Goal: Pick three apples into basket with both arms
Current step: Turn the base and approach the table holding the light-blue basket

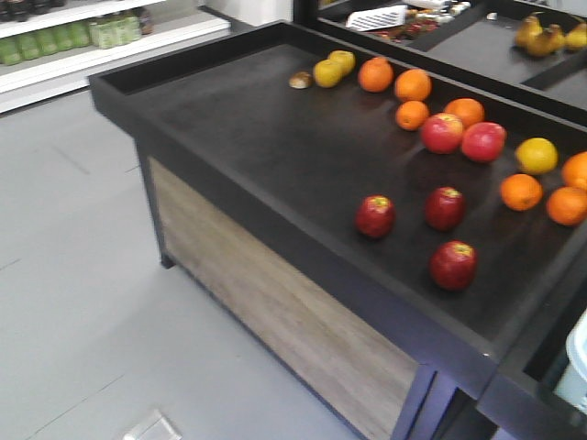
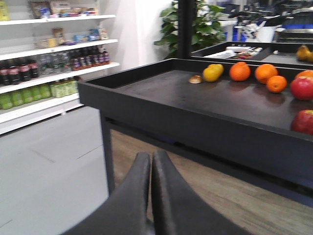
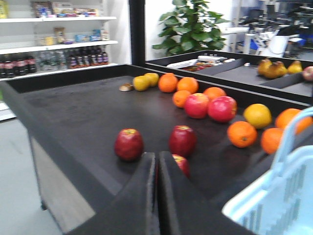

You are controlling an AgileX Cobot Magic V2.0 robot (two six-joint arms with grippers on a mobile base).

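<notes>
Three dark red apples lie on the black table top near its front rim: one on the left [image 1: 375, 216], one behind it to the right [image 1: 444, 208], one nearest the rim [image 1: 453, 265]. In the right wrist view my right gripper [image 3: 156, 157] is shut and empty. It hovers at the table's front rim, just short of the apples [image 3: 129, 144] [image 3: 182, 140]; the third apple [image 3: 183, 164] is half hidden behind its fingers. The pale blue basket [image 3: 274, 196] stands at the lower right beside this gripper. My left gripper [image 2: 151, 157] is shut, empty and higher than the table top, facing the table's wooden side.
Two brighter pink-red apples [image 1: 462, 137], several oranges [image 1: 521, 192] and yellow fruit [image 1: 333, 68] lie farther back on the raised-rim black table [image 1: 275, 211]. A second display table [image 1: 477, 37] stands behind. Shelves with bottles [image 2: 44, 63] and grey floor are on the left.
</notes>
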